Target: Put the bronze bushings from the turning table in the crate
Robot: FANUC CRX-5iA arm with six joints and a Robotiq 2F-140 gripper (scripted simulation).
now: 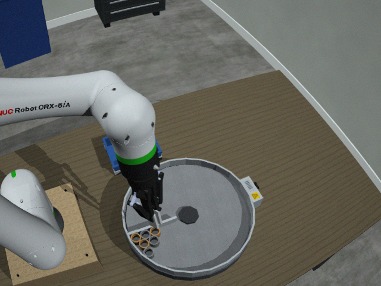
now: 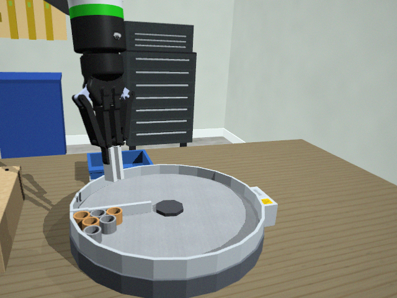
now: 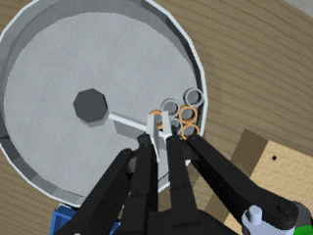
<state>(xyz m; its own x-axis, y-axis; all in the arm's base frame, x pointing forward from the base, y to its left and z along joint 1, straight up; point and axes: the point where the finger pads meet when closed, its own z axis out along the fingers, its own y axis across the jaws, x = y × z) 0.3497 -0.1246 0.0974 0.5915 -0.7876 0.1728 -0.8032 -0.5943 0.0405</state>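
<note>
My gripper (image 1: pixel 157 219) (image 2: pixel 115 165) (image 3: pixel 159 121) is nearly closed, with a narrow gap and nothing between its pale fingertips. It hangs pointing down over the turning table (image 1: pixel 200 187) (image 2: pixel 179 267) (image 3: pixel 49 59), above the divider beside the bushings. Three bronze bushings stand upright: one (image 1: pixel 156 236) (image 2: pixel 119 218) nearest the hub, one (image 1: pixel 131 238) by the rim and divider, one (image 1: pixel 144 248) between steel ones. Three steel bushings (image 1: pixel 154 245) (image 2: pixel 110 226), (image 1: pixel 149 257) (image 2: pixel 95 236), (image 1: pixel 144 230) stand among them, close together. In the wrist view the fingertips partly cover some bushings. The blue crate (image 2: pixel 95 164) (image 3: pixel 61 221) is partly hidden.
A pale divider (image 1: pixel 169 219) (image 2: pixel 138 208) runs from the turning table's raised rim towards the dark hub (image 1: pixel 188 214) (image 2: pixel 169 207) (image 3: pixel 91 105). A grey box (image 1: pixel 257 201) (image 2: pixel 270 215) is fixed outside the rim. The arm's wooden base board (image 1: pixel 69 209) (image 3: pixel 289 171) is beside the turning table.
</note>
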